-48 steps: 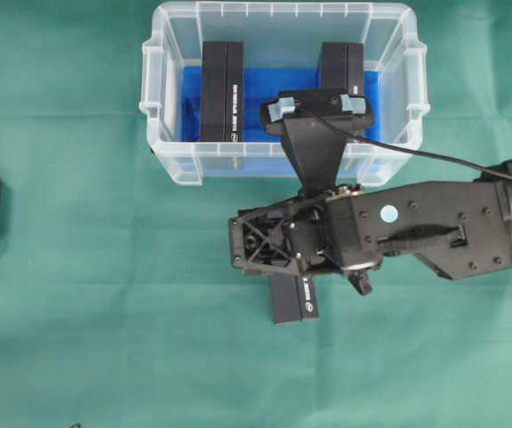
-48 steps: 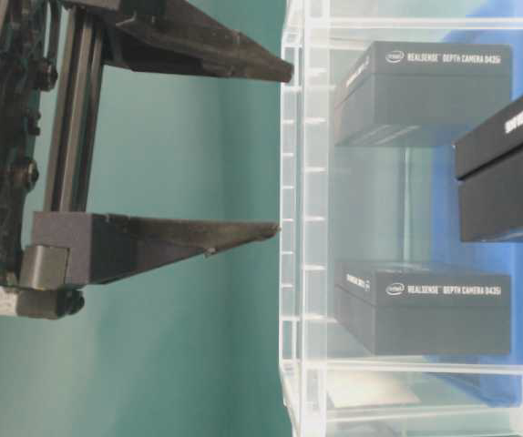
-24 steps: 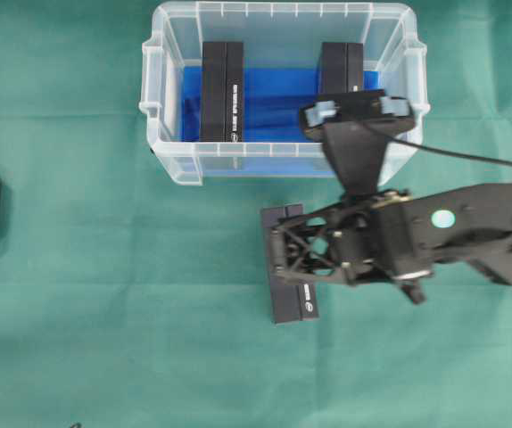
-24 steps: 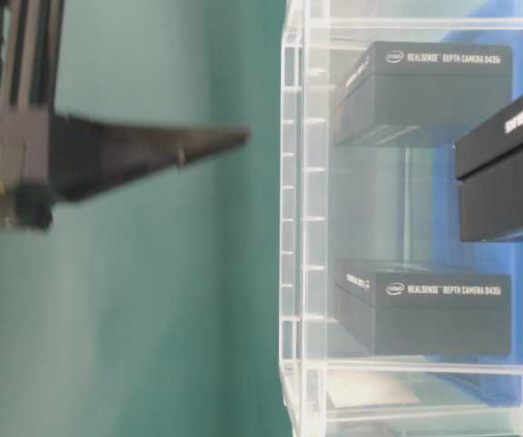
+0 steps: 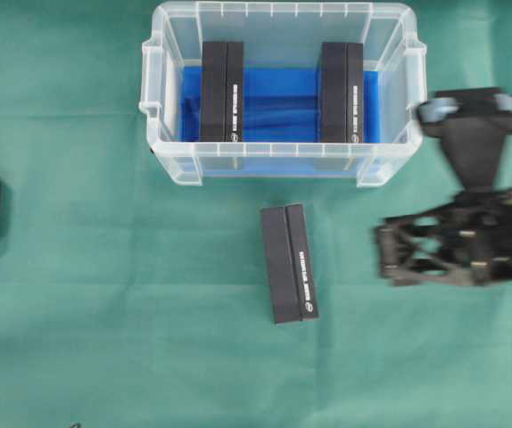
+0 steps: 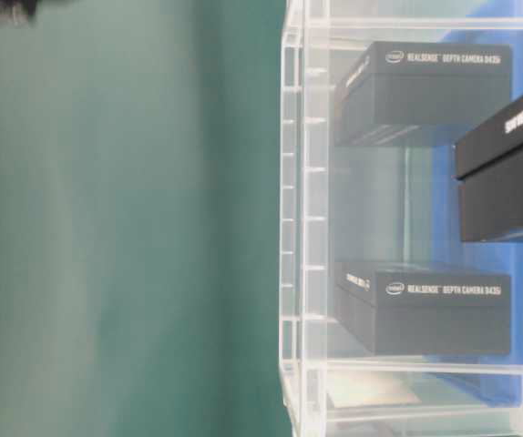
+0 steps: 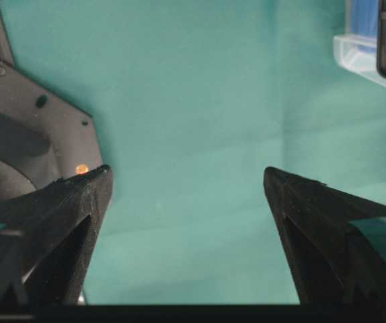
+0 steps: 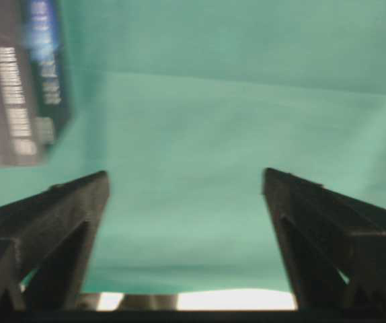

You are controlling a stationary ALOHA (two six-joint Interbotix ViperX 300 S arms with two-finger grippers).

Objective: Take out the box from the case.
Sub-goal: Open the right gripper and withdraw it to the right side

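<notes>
One box (image 5: 289,263) lay on the green cloth (image 5: 104,312), well clear of the case (image 5: 283,160); boxes inside read "Intel RealSense Depth Camera D435". Both the left gripper (image 7: 186,178) and the right gripper (image 8: 185,180) stood spread apart, holding nothing.

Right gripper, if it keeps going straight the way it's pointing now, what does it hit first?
Probably just the green cloth. The right gripper has open, empty jaws, and the black box lies off to the left of that line in its wrist view.
</notes>
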